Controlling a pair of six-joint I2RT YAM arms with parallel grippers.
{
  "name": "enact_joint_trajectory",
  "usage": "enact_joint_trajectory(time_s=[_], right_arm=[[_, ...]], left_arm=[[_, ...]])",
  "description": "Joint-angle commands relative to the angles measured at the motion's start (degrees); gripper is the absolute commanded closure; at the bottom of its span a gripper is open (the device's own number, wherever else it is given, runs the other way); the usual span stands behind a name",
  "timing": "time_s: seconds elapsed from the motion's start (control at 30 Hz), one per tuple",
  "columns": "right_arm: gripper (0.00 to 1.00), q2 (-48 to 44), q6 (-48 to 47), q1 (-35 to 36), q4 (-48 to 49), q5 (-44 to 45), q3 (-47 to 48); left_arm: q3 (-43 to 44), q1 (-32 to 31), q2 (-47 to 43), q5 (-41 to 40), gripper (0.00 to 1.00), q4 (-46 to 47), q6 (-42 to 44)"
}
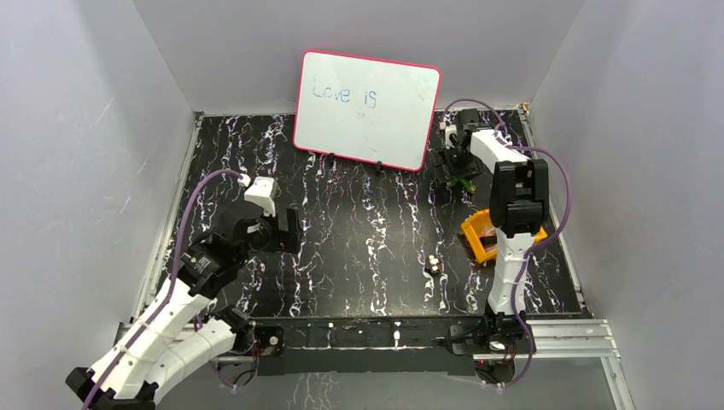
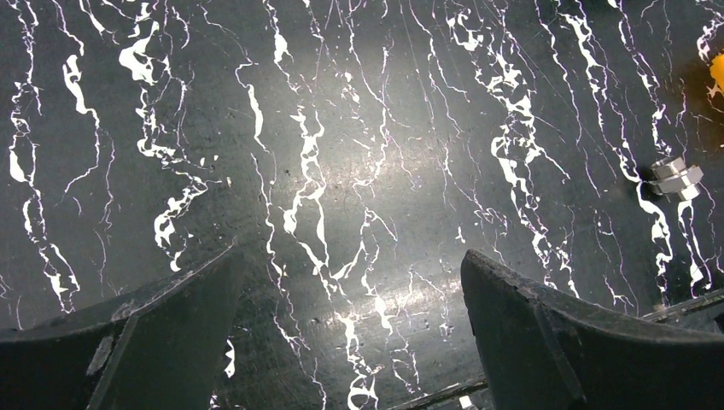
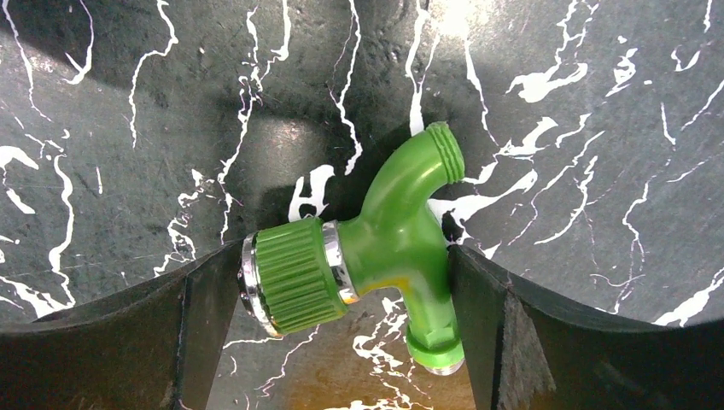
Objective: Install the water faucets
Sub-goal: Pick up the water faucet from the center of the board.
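Black marbled table (image 1: 376,231), whiteboard (image 1: 367,109) standing at the far edge. Left claw (image 2: 350,256) spread fully, holding nothing, near left. Right claw (image 3: 343,249) at far right, spread wide. Orange tray (image 1: 480,237) right. Green tap (image 3: 393,239) lies on the table between the right claw's fingers, not lifted. Small metal nut (image 2: 677,178) lies loose.

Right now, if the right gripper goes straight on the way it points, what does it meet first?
The small green plastic tap, lying between the right gripper's open fingers; behind it, probably the black marbled table.
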Motion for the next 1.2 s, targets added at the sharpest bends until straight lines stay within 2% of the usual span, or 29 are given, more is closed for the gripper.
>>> enact_joint_trajectory(time_s=[0.0, 0.13, 0.27, 0.4, 0.53, 0.7, 1.0, 1.17], right_arm=[[0.04, 0.8, -0.2, -0.2, -0.3, -0.2, 0.9], [0.11, 1.7, 0.6, -0.3, -0.3, -0.4, 1.4], [0.23, 1.8, 1.8, -0.3, -0.5, -0.3, 1.2], [0.31, -0.2, 3.2, -0.3, 1.7, 0.4, -1.2], [0.39, -3.5, 5.3, -0.3, 3.4, 5.6, -2.2], [0.44, -8.5, 7.1, -0.3, 3.9, 7.9, -2.9], [0.43, -23.3, 16.2, 0.2, 11.1, 4.0, -13.4], [0.43, -30.4, 20.0, 7.1, 11.8, 3.9, -16.9]], left_arm=[[-0.4, 0.4, 0.3, 1.0, 0.02, 0.2, 0.8], [-0.4, 0.4, 0.5, 1.0, 0.02, 0.2, 0.8], [-0.5, 0.4, 1.0, 1.1, 0.02, 0.3, 0.8], [-0.4, 0.4, 1.5, 1.5, 0.02, 0.3, 1.0], [-0.4, 0.4, 1.7, 1.5, 0.02, 0.4, 1.0], [-0.4, 0.4, 1.9, 1.7, 0.02, 0.4, 1.1], [-0.4, 0.4, 2.5, -1.0, 0.02, 0.0, 0.6], [-0.4, 0.4, 2.4, -2.8, 0.02, -0.5, -0.2]])
